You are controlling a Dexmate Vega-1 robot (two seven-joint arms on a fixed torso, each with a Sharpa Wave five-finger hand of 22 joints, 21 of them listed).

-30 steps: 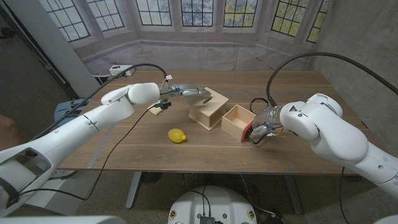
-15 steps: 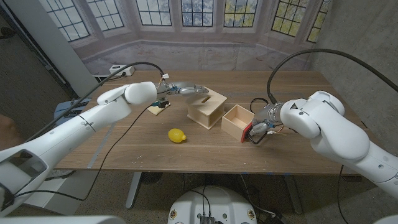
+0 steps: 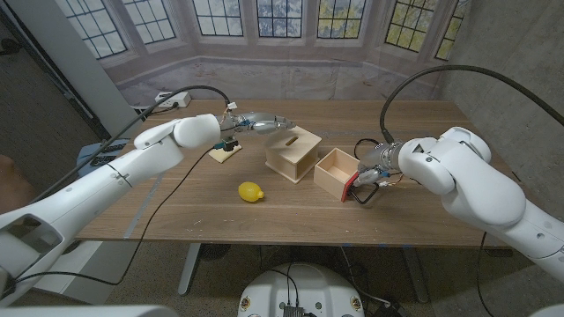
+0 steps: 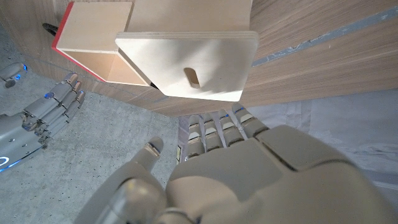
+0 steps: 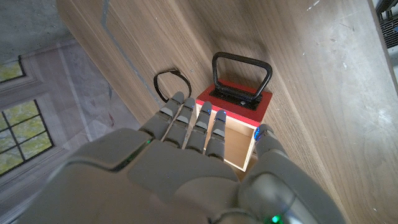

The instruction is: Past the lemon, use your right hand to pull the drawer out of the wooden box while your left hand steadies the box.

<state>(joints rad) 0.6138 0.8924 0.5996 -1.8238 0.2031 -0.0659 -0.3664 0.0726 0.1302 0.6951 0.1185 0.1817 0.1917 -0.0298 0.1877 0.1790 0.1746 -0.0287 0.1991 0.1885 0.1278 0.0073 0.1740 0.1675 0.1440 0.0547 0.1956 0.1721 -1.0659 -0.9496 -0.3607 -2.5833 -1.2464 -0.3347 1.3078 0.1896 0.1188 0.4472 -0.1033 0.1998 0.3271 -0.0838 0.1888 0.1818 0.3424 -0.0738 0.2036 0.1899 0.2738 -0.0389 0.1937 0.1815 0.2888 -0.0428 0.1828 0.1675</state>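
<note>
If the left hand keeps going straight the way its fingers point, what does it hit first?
Probably nothing on the table: the left hand hovers above the wooden box, fingers pointing over its slotted top. Depth is unclear, so it may skim the top.

Backdrop-walled robot lab, cabled table point(image 3: 423, 119)

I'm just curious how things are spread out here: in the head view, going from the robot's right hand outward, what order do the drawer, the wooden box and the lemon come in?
1. Drawer, right beside the right hand.
2. Wooden box, just past the drawer, mid-table.
3. Lemon, farthest, toward the robot's left.
</note>
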